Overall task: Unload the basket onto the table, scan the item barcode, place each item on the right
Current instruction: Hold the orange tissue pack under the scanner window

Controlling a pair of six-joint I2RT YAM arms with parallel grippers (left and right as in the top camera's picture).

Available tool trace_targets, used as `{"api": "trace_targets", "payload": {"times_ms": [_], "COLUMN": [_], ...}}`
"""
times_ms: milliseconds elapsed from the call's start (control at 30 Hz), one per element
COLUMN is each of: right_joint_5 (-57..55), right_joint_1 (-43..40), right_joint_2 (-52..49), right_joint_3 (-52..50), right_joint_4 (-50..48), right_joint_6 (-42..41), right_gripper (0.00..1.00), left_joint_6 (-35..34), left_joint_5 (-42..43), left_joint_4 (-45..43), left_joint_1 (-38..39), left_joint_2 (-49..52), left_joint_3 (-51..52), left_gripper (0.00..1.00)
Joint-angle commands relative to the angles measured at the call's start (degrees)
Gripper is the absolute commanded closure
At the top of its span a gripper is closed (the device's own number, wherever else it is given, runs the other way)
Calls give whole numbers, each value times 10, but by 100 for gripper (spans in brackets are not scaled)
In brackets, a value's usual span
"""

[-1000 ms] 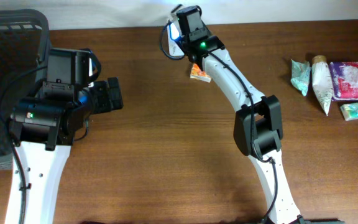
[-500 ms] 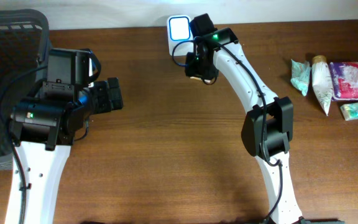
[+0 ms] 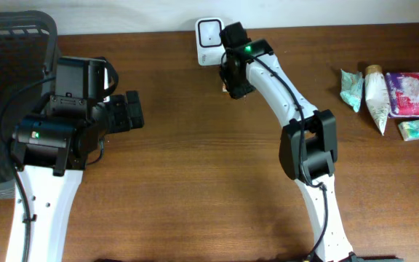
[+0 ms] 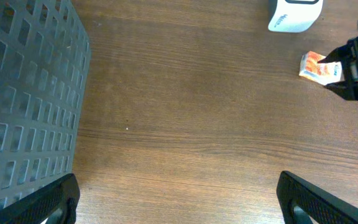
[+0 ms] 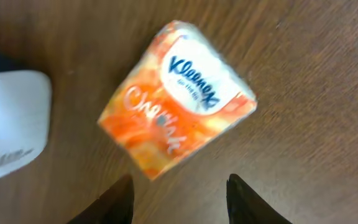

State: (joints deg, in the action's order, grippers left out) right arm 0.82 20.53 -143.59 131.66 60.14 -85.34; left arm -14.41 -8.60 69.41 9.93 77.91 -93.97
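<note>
Right gripper (image 5: 179, 202) hung over the orange Kleenex pack (image 5: 176, 102), jaws partly apart, gripping nothing. Pack lay flat near the white scanner (image 5: 8, 124). Left gripper (image 4: 179, 199) was spread wide, empty.

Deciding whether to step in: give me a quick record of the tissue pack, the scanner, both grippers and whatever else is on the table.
item: orange Kleenex tissue pack, lying on the table, logo face up
barcode: not visible in any view
scanner: white scanner at the far edge, beside the pack, a gap between them
right gripper: right gripper above the pack, fingers apart, holding nothing
left gripper: left gripper wide open, empty, next to the basket
basket: dark mesh basket at the left end
other: packets grouped at the right end
</note>
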Motion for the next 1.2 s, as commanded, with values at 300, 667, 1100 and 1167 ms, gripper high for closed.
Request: {"api": "trace_targets", "payload": {"times_ms": [300,667,1100,1167], "right_joint_5": [-82,-71,-32,-105], "right_joint_1": [-4,-16,-10,-4], "right_joint_2": [-51,7,82,81], "right_joint_3": [-14,-13,10,9], "right_joint_4": [-15,3,-62,-142], "right_joint_6": [51,567,878,948], "right_gripper": [63,96,96,96], "left_joint_6": [-3,-3,-3,-3], "left_joint_5": [-2,-2,-2,-2], "left_joint_4": [-1,-1,-1,-1], "left_joint_1": [-3,-3,-3,-3], "left_joint_2": [-1,-1,-1,-1], "left_joint_3": [-5,-5,-5,-5], "left_gripper": [1,1,1,1]}}
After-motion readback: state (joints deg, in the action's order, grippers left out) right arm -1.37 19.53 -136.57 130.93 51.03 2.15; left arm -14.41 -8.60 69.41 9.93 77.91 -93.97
